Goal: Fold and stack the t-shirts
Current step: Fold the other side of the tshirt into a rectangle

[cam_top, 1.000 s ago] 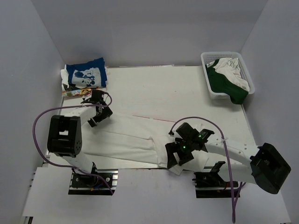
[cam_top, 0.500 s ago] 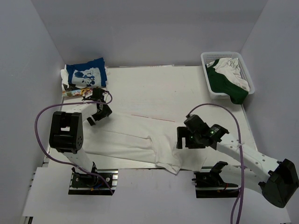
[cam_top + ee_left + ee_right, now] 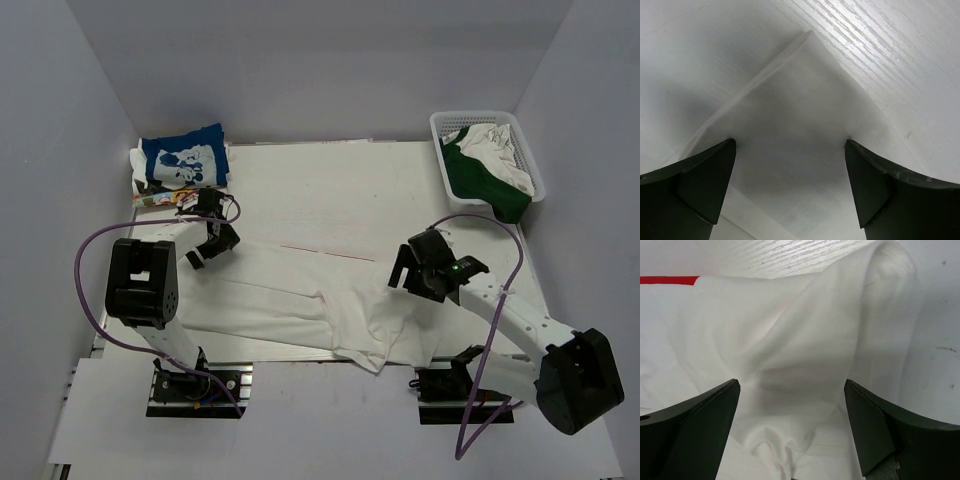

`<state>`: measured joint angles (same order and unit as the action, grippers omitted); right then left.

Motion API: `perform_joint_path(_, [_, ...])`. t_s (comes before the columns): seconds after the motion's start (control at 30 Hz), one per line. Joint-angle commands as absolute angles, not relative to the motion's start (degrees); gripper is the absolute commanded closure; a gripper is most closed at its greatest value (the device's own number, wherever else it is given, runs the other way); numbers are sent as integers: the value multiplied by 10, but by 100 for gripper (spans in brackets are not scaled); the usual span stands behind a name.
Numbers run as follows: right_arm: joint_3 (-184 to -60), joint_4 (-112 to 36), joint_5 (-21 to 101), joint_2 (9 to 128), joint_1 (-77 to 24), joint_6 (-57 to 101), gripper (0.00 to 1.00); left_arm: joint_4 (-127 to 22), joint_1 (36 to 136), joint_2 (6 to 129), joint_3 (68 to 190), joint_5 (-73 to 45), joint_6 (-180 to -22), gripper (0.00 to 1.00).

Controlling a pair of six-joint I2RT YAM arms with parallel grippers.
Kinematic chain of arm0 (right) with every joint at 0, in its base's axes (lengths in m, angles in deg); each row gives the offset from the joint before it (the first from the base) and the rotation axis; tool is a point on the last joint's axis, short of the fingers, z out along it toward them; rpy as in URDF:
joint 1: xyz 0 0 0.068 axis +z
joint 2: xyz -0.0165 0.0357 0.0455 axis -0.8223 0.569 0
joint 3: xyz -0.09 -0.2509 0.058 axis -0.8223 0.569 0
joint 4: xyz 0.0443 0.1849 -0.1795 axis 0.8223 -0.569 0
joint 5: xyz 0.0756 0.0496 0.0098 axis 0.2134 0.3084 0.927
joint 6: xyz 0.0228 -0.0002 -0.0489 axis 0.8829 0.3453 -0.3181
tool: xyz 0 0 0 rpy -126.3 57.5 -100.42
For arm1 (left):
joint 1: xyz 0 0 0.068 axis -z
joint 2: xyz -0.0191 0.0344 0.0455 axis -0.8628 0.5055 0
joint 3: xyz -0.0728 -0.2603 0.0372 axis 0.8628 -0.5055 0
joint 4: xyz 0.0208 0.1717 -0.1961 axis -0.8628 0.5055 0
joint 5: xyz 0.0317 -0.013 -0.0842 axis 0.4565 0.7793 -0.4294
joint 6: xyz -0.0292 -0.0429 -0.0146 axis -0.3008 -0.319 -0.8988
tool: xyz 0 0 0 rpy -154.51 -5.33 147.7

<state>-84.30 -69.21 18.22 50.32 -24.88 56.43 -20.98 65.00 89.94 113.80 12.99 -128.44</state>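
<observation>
The large white t-shirt [image 3: 300,295] lies spread across the near half of the table, with a thin red strip [image 3: 325,251] showing at its far edge. My left gripper [image 3: 205,252] is open, low over the shirt's left corner [image 3: 790,115], with one finger on each side of it. My right gripper [image 3: 402,276] is open and hovers over the rumpled right end of the shirt [image 3: 805,355]; the red strip [image 3: 665,280] shows at the upper left of that view. The blue t-shirt [image 3: 185,160] with white cartoon print lies folded at the back left.
A white basket [image 3: 455,190] at the back right holds green and white cloth, with the green cloth hanging over its near rim. Other folded cloth [image 3: 160,199] sticks out under the blue shirt. Grey walls close in the table on three sides.
My right gripper has lifted off the shirt's near front fold and moved back and to the right. The cloth there now lies looser. The left gripper has barely moved.
</observation>
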Motion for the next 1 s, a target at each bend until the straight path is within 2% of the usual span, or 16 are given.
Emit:
perform_joint_path(0.0, [-854, -646, 234, 535, -263, 582, 10, -209, 644, 913, 1127, 111, -1286, 0])
perform_joint_path(0.13, [-850, -686, 245, 558, -276, 576, 10, -209, 644, 908, 1127, 111, -1286, 0])
perform_joint_path(0.27, [-814, -702, 249, 516, -284, 575, 10, -209, 644, 908, 1121, 111, -1286, 0])
perform_joint_path(0.3, [-797, -676, 252, 508, -286, 572, 13, -209, 644, 908, 1121, 106, -1286, 0])
perform_joint_path(0.33, [-788, -661, 256, 485, -286, 562, 19, -209, 644, 913, 1121, 106, -1286, 0])
perform_joint_path(0.37, [-770, -646, 263, 478, -290, 560, 42, -209, 644, 913, 1121, 106, -1286, 0])
perform_joint_path(0.4, [-756, -615, 266, 466, -290, 561, 53, -209, 644, 919, 1127, 106, -1286, 0])
perform_joint_path(0.47, [-744, -566, 271, 464, -294, 546, 64, -209, 644, 924, 1127, 106, -1286, 0])
perform_joint_path(0.5, [-745, -542, 271, 468, -295, 540, 64, -209, 644, 924, 1127, 106, -1286, 0])
perform_joint_path(0.53, [-750, -533, 262, 474, -297, 527, 69, -209, 644, 924, 1132, 106, -1286, 0])
perform_joint_path(0.67, [-808, -566, 217, 534, -307, 493, 100, -209, 644, 930, 1137, 106, -1286, 0])
perform_joint_path(0.97, [-851, -638, 185, 543, -340, 475, 100, -194, 644, 919, 1132, 137, -1296, 0])
